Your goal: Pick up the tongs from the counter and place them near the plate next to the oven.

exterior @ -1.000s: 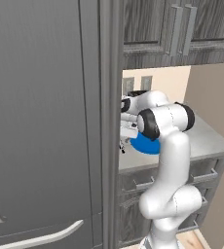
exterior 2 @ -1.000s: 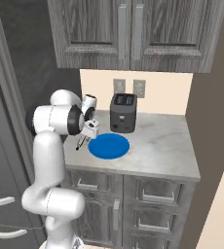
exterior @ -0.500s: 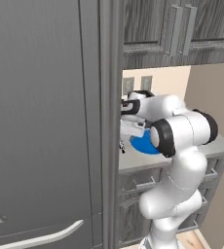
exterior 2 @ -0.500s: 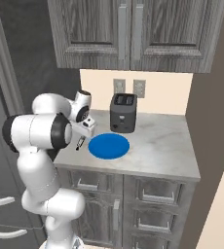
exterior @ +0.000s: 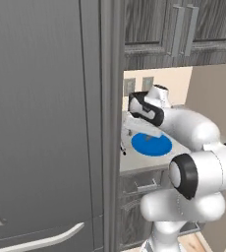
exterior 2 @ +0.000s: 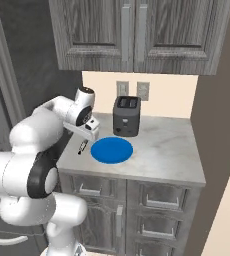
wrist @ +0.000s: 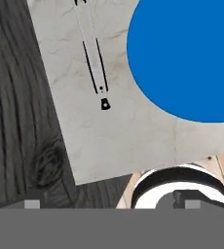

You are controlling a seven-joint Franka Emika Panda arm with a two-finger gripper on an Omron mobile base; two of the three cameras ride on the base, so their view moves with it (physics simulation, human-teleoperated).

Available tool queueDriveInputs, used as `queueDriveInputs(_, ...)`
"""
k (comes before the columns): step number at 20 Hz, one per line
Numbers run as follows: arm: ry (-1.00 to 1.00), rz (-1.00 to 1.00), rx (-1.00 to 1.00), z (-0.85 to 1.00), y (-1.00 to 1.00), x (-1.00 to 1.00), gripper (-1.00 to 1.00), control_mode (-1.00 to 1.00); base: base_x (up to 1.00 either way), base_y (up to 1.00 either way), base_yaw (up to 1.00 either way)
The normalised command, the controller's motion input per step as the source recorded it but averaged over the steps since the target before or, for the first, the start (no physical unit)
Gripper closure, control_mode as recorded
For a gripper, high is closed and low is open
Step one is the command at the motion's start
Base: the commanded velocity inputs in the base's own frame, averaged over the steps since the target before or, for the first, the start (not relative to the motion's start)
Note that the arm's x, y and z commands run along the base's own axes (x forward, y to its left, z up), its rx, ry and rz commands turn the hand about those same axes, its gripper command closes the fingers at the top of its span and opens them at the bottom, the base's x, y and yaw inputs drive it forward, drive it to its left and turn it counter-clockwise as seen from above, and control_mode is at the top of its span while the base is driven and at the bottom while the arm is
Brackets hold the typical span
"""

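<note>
The tongs (exterior 2: 82, 146) lie flat on the counter (exterior 2: 157, 150), just left of the blue plate (exterior 2: 112, 150) and close to the counter's left edge. In the hand view the tongs (wrist: 92, 46) appear as a pale strip with black edges beside the plate (wrist: 192, 53). My gripper (exterior 2: 92, 133) hangs a little above the counter, over the gap between tongs and plate. It is open and holds nothing. In the left base view, the tongs (exterior: 122, 148) show as a small dark sliver left of the plate (exterior: 152, 143).
A black toaster (exterior 2: 126, 116) stands behind the plate against the wall. A tall dark panel (exterior: 110, 123) rises at the counter's left edge. Grey wall cabinets (exterior 2: 137, 35) hang overhead. Bare marbled top stretches right of the plate.
The gripper has risen off the tongs, which stay lying beside the plate. The arm's elbow has swung down and toward the cameras.
</note>
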Motion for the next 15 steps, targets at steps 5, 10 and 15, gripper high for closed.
queueDriveInputs(5,-0.01,0.00,0.00,0.58,-0.47,-1.00,-1.00,-1.00,0.00,0.00,0.00)
queueDriveInputs(10,-0.07,0.00,0.00,0.58,-0.27,-1.00,-1.00,-1.00,0.00,0.00,0.00)
queueDriveInputs(15,-0.14,0.01,-0.01,0.57,-0.01,-1.00,-1.00,-1.00,0.00,0.00,0.00)
